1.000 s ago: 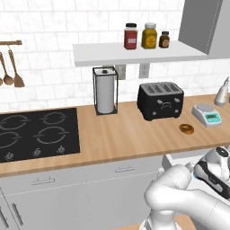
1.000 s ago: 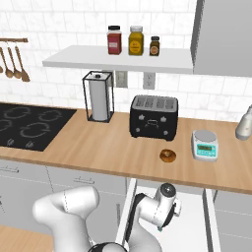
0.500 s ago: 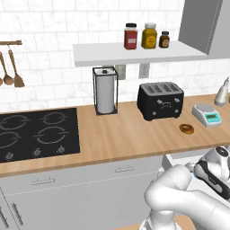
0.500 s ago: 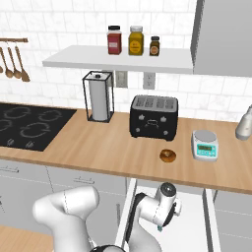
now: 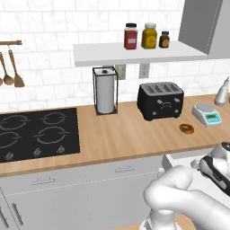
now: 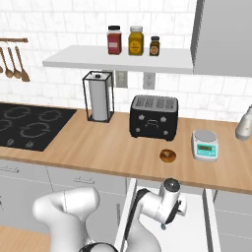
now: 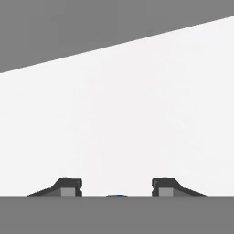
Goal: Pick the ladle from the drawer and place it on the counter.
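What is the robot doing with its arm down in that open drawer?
The white robot arm is reaching down into the open drawer under the wooden counter. Its gripper is low over the pale drawer floor, fingers apart, with nothing held between them. A tiny bluish sliver peeks up at the bottom edge between the fingertips, too small to tell what it is. On the counter sit a black toaster, a small scale and a donut.

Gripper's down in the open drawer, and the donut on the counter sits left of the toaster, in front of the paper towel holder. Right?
Not quite. The gripper is down in the open drawer, but the donut lies on the counter right of the toaster, beside the small scale, not in front of the paper towel holder. The right base view shows it.
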